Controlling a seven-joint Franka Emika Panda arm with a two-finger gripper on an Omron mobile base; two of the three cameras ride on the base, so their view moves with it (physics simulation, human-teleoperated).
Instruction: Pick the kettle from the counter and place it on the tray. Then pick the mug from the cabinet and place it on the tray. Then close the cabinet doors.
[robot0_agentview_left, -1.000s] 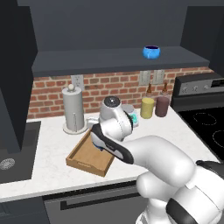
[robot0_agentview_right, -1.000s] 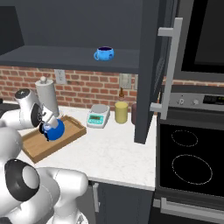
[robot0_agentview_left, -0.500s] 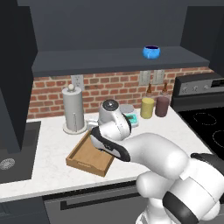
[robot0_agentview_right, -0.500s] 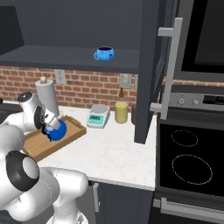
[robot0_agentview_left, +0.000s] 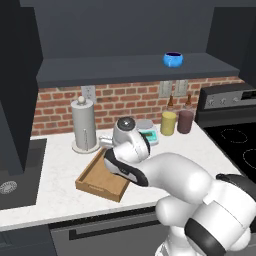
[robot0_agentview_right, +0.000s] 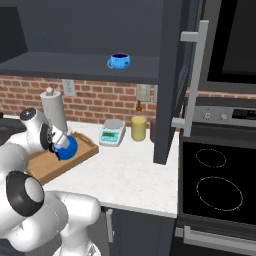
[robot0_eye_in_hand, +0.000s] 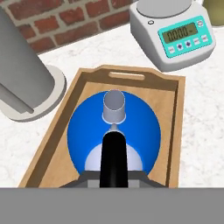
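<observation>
Nearest the hand camera, the thin black upright handle (robot0_eye_in_hand: 113, 159) of the small bright blue cone-shaped kettle (robot0_eye_in_hand: 113, 131) stands between the fingers of the two-finger gripper (robot0_agentview_right: 53, 144), which are pinched onto it. The kettle is over the floor of the shallow rectangular light-brown wooden tray (robot0_eye_in_hand: 168, 109), toward the end nearer the brick wall; whether its base touches the wood cannot be told. The tray lies on the white marble-look counter (robot0_agentview_right: 135, 175). Just beyond it stand a grey paper-towel roll on its holder (robot0_agentview_left: 84, 125) and a grey digital scale with a teal display (robot0_eye_in_hand: 173, 33). Farther up, the small round bright blue mug (robot0_agentview_right: 119, 61) sits on the shelf of the dark grey wall cabinet (robot0_agentview_left: 135, 67), whose tall dark grey panelled door (robot0_agentview_right: 172, 75) stands open.
</observation>
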